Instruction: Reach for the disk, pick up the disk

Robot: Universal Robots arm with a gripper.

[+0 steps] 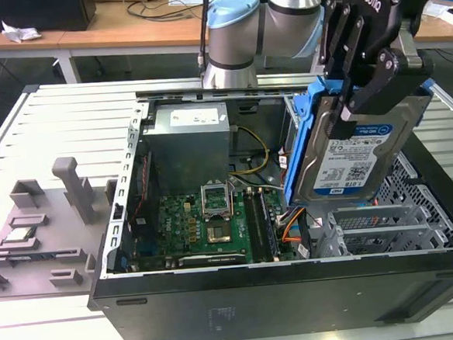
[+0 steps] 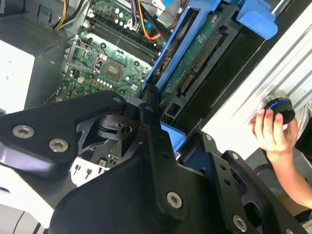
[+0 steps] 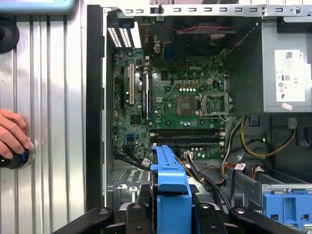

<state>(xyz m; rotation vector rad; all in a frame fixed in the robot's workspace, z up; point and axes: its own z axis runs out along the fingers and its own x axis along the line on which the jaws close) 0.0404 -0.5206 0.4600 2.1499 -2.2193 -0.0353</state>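
Gripper is clamping the disk by its upper edge, fingers pinching both faces, so the drive is hanging tilted, label facing out, above the open computer case. It is hovering over the case's drive-bay corner at the exterior view's right, clear of the metal drive cage beneath, apparently not touching anything but the gripper. Blue side rails are riding along with the disk, so it looks lifted out with its carrier.

In the first wrist view the blue rail is sitting between the gripper's dark linkage, edge-on. In the second wrist view the disk's underside circuit board is showing beside the rail.

Judgement: the grasp on the top edge is letting the drive come straight up past the cage walls; pick-up is looking essentially done, reach finished.

Motherboard with empty processor socket is lying on the case floor; power supply is sitting at the far inner corner. Case is lying on its side on the slatted worktop, opened upward for access. A grey fixture tray is resting at the worktop's edge on the exterior view's left, holding a small square chip.

A person's hand is gripping a dark round knob on the worktop beside the case, purpose unclear.
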